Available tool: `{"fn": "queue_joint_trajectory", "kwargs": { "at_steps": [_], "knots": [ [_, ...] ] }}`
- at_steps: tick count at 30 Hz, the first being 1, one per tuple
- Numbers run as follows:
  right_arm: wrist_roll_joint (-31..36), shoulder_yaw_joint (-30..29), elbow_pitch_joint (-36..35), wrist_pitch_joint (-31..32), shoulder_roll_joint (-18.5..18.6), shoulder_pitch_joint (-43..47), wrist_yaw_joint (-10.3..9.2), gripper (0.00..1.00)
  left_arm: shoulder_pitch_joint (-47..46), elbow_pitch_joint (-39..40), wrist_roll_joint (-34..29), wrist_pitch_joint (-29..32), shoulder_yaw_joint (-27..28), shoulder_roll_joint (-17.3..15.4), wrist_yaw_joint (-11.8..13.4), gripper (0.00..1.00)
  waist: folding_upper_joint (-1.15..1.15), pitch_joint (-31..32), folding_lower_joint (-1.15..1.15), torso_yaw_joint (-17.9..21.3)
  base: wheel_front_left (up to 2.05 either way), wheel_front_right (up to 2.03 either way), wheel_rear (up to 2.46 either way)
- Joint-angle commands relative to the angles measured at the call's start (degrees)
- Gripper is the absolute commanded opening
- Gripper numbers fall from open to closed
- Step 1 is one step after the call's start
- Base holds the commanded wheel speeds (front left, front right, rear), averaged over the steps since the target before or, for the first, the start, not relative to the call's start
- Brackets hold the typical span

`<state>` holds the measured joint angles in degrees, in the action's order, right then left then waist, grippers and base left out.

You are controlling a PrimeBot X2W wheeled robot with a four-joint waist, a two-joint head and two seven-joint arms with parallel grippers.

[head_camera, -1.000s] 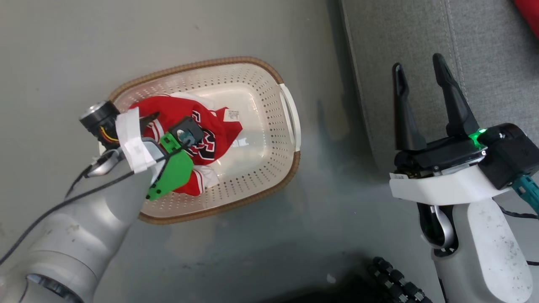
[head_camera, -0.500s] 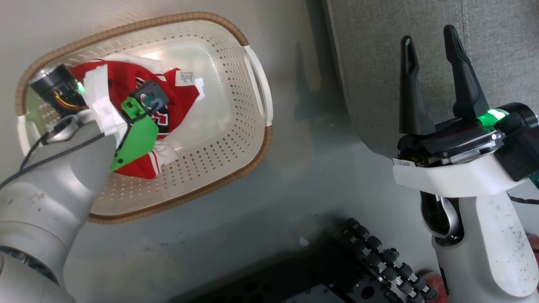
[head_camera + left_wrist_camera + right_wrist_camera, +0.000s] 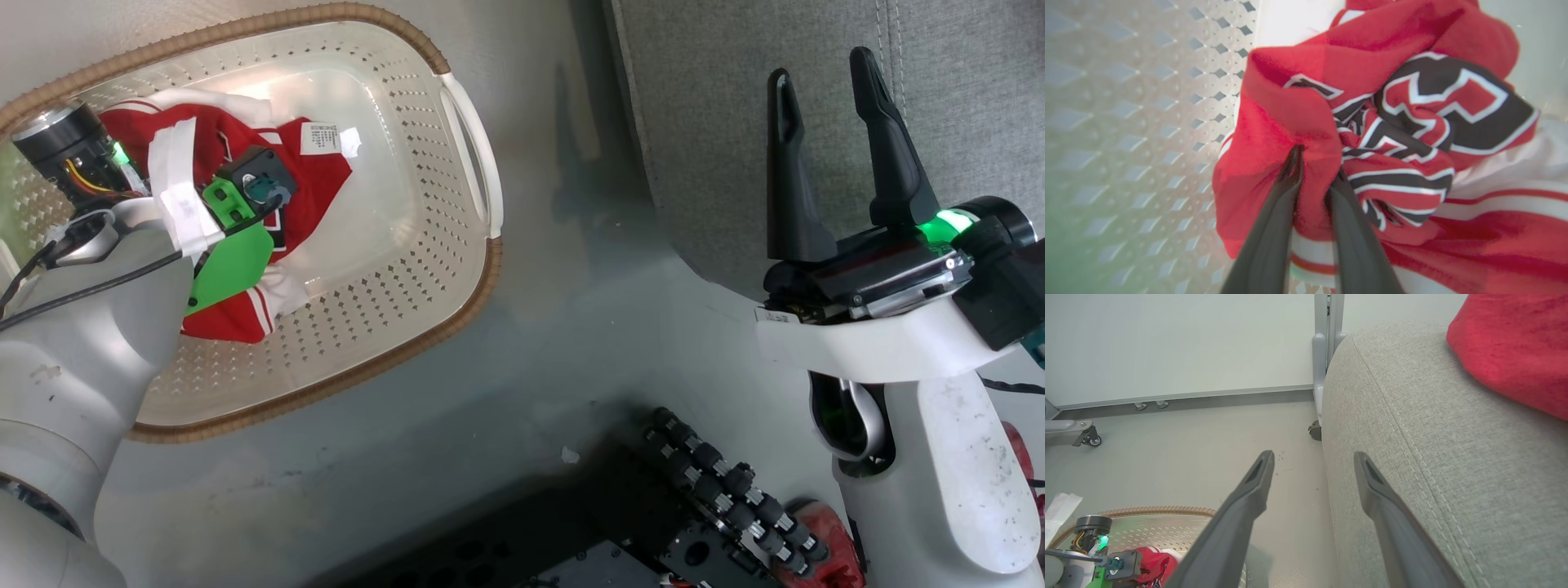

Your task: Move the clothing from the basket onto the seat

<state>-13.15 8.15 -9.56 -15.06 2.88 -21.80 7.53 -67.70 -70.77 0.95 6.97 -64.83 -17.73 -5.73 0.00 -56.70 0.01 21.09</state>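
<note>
Clothing (image 3: 1404,122) lies by the basket (image 3: 384,286) wall, pinched in my left gripper (image 3: 1316,163), fingertips buried. Right gripper (image 3: 820,69) gapes over the seat (image 3: 718,122) edge.

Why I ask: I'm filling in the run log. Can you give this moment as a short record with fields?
left hand: closed on a fold of the red basketball garment with black-and-white lettering
garment location: inside the cream perforated plastic basket with a brown rim
basket location: on the grey floor, beside the grey woven-fabric sofa seat
right hand: open, empty, at the seat's edge
on the seat: a red fabric item, kind unclear
</note>
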Motion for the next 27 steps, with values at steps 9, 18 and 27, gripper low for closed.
{"fn": "queue_joint_trajectory", "kwargs": {
  "at_steps": [9, 18, 27],
  "knots": [
    [0.6, -0.7, 1.6, -0.2, 0.0, -0.4, -0.08, 1.00, 2.7, 0.7, 3.8, -5.2, 1.7, 2.4, 2.0, 0.00, 0.00, 5.3, -0.01, -1.6, 0.00, 0.00, 0.00],
    [4.1, -1.6, 4.5, -0.2, 0.1, 3.5, -0.07, 1.00, 12.3, 1.9, 12.4, -14.5, 7.8, 7.4, 4.5, 0.00, 0.00, 19.0, -0.01, -6.5, 0.00, 0.00, 0.00],
    [7.5, -0.1, 10.0, -0.2, 0.1, 11.0, -0.07, 1.00, 25.0, 3.8, 22.2, -21.6, 15.5, 10.9, 6.5, 0.00, 0.00, 36.2, -0.01, -10.5, 0.00, 0.00, 0.00]
  ]
}}
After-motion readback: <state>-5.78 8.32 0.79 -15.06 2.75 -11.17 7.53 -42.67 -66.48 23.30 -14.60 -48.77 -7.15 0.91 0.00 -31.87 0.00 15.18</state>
